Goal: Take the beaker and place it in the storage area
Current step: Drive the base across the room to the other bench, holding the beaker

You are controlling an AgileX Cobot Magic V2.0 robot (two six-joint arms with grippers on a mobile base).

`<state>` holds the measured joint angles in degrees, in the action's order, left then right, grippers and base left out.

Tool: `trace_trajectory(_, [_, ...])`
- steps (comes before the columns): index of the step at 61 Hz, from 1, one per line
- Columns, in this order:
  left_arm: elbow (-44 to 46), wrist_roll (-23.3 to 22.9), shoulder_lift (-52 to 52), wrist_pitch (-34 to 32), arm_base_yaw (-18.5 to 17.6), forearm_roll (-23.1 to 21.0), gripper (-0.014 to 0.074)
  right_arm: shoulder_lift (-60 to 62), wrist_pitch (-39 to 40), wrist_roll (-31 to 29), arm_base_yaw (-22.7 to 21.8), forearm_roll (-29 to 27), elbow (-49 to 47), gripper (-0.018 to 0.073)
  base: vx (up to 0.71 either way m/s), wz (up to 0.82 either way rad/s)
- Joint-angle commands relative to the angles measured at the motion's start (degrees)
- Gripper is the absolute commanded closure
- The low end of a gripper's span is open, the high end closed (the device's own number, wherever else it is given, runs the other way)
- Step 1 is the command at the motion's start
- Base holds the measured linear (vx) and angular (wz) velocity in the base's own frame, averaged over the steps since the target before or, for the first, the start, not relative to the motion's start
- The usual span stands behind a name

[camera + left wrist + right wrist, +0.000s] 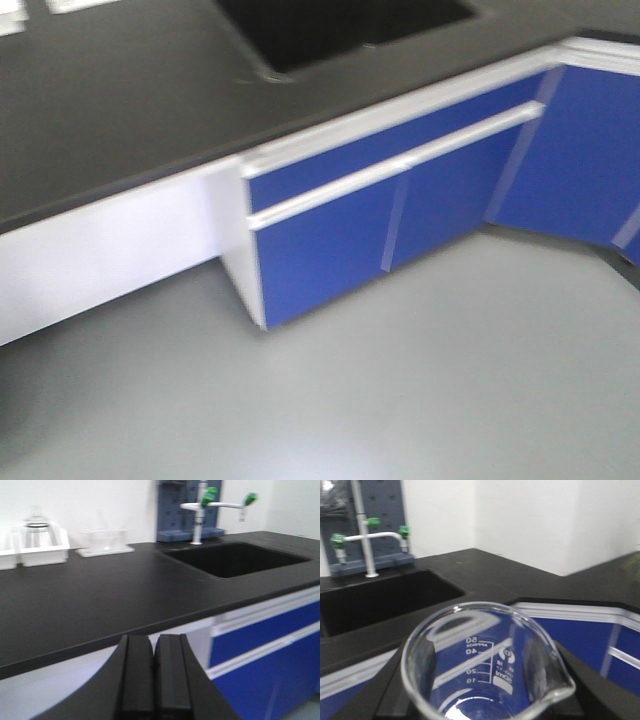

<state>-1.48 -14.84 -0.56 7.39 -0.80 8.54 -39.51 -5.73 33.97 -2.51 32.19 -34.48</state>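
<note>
- Lab room with white walls: a long matte-black worktop (100,595) is seen running above blue cabinet doors (330,240) with white trim, and a grey floor (400,380) is spread out below.
- A black sink (235,557) is set into the worktop. A white faucet (200,510) with green knobs is mounted behind it, in front of a blue-grey pegboard (172,510).
- At the far left of the left wrist view, white bins (42,550) are lined up against the wall with some clear glassware (36,530) parked in one. A clear tray (105,542) is set just beside them.
- Left pincer (154,680): the fingers are pressed together with nothing held, out past the worktop's front edge.
- Right pincer (480,700): it's clamped on the beaker (485,655), and its black fingers (595,690) can be seen on either side of the glass.
- The beaker is held upright in the air, off the worktop, with the spout pointed to the lower right of the right wrist view. Printed marks from 10 to 50 can be read through the glass, and the corner cabinets are seen behind it.
- The front view is pretty blurred, so finer detail can't be made out there.
</note>
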Motion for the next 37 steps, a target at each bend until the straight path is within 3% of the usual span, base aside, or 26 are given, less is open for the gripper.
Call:
trace_trajectory(1, [-1.25, -0.33, -0.98, -4.62, -0.43, -0.32, 0.0605, 0.16, 3.72, -0.08, -0.07, 0.76, -1.86, 0.0563, -0.29, -0.73])
trace_trajectory(37, [-1.25, -0.33, -0.98, -4.62, -0.43, -0.32, 0.0605, 0.16, 3.72, -0.08, -0.07, 0.76, -1.86, 0.0563, -0.21, -0.71])
